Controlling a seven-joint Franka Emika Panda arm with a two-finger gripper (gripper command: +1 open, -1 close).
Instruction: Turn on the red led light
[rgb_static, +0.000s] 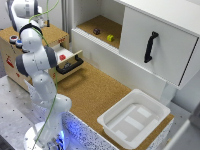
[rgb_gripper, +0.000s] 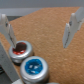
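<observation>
In the wrist view the red led light (rgb_gripper: 20, 50), a small round lamp with a red centre and a pale ring, sits on a cork-coloured surface. The matching blue-centred button (rgb_gripper: 34, 66) is right beside it. My gripper (rgb_gripper: 38, 44) hangs above them, open and empty, and one of its fingers (rgb_gripper: 8, 34) is just over the red light's edge. In the exterior view the red light (rgb_static: 12, 38) and the blue button (rgb_static: 18, 43) sit on top of the wooden box (rgb_static: 55, 34) at the exterior view's left. The arm hides the gripper there.
The box's drawer (rgb_static: 70, 64) stands open with a small red block (rgb_static: 62, 57) inside. A white cabinet with a black door handle (rgb_static: 150, 46) holds a yellow block (rgb_static: 110, 37) on its shelf. A white bin (rgb_static: 134, 117) sits on the cork table.
</observation>
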